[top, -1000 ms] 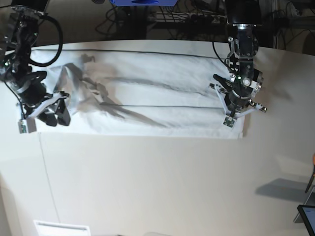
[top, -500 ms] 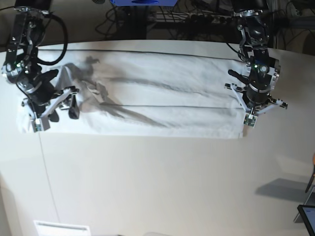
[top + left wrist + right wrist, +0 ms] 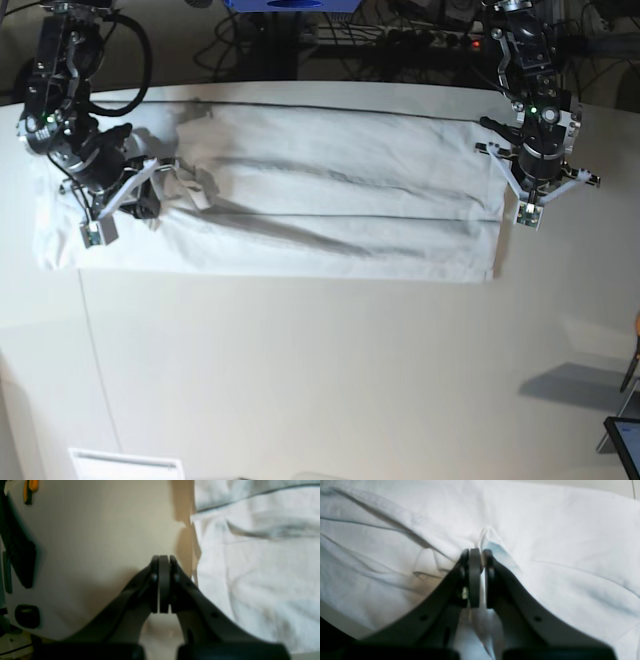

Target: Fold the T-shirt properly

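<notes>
- Base view: the T-shirt (image 3: 300,200) lies as a long, already narrowed band across the far part of the table (image 3: 320,380). The right gripper (image 3: 150,195), at this view's left, has moved in from the shirt's outer end over the past second and now sits on a bunched ridge of fabric. The left gripper (image 3: 530,205), at this view's right, has drawn off the shirt's end and now hangs over bare table just beyond that edge.
- Right wrist view: the right gripper (image 3: 477,555) has gone from wide apart to closed, and a small peak of white cloth rises between its pads, so it is pinching the T-shirt (image 3: 557,542). Wrinkles radiate from the pinch.
- Left wrist view: the left gripper (image 3: 163,562) is pressed fully together with nothing between the pads; the T-shirt (image 3: 255,567) lies beside it, its edge close but apart, over table (image 3: 100,542).
- Reading: only one end of the shirt is gripped. The fresh pinch on the right suggests the next fold is being set up from that end; the left arm would need to part its pads and regrip before a two-handed lift. A thin pinch may take only the top layer.
</notes>
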